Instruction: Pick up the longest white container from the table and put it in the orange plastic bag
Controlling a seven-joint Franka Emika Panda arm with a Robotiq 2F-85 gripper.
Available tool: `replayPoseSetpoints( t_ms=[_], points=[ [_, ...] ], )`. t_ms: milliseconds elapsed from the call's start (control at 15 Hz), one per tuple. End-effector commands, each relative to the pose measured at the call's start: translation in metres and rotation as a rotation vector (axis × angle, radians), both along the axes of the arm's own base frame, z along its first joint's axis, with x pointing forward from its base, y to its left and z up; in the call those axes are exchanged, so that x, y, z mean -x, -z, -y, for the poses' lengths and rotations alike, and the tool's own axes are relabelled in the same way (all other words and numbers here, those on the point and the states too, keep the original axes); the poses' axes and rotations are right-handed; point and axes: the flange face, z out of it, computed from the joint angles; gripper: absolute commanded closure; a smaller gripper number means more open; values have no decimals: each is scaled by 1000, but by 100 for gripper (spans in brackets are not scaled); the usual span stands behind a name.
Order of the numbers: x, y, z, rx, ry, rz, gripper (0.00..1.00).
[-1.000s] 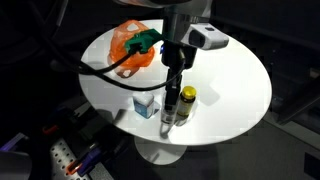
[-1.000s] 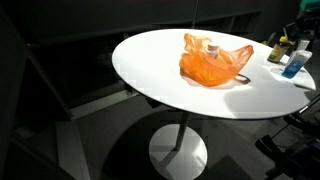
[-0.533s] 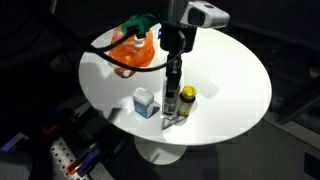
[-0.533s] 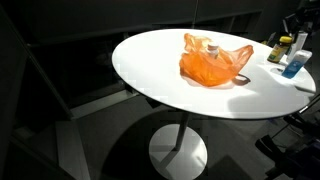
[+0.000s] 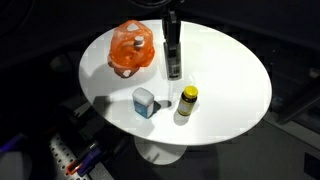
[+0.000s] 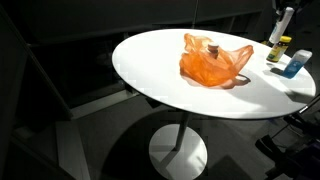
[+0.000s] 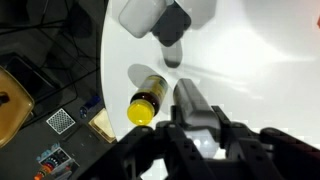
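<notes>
In an exterior view, a round white table point(image 5: 235, 100) stands in a dark room; the gripper point(image 5: 172, 38) comes down from the top edge over the middle of the table; its fingers are clamped on the upper end of the long white container point(image 5: 173, 64), which hangs upright and appears clear of the table top; the orange plastic bag point(image 5: 131, 50) sits crumpled just beside it, towards the far edge; a small white and blue container point(image 5: 145, 101) and a yellow-capped bottle point(image 5: 187, 100) stand near each other at the near edge, apart from the held container.

In an exterior view from lower down, the orange plastic bag point(image 6: 215, 60) sits on the table point(image 6: 170, 75) with its mouth open upwards; the long white container point(image 6: 284, 22) shows at the far right edge, raised above the yellow-capped bottle point(image 6: 281, 48) and the white and blue container point(image 6: 296, 65); the gripper itself is too dark to make out here.

In the wrist view, looking down, the gripper point(image 7: 200, 125) grasps the long white container point(image 7: 190, 100) between its dark fingers point(image 7: 235, 135); below lie the yellow-capped bottle point(image 7: 148, 100) and the white and blue container point(image 7: 165, 18) on the white table point(image 7: 270, 60).
</notes>
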Motion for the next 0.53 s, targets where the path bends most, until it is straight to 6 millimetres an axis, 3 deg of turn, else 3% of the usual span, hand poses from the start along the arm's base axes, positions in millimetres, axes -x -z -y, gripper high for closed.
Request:
replayPoseSetpoints(
  t_ms=[0,467],
  points=[
    [-15,-35,-24,-10,-123,24,90],
    [-31,-60,-85,-101,-381,5,90]
  ],
)
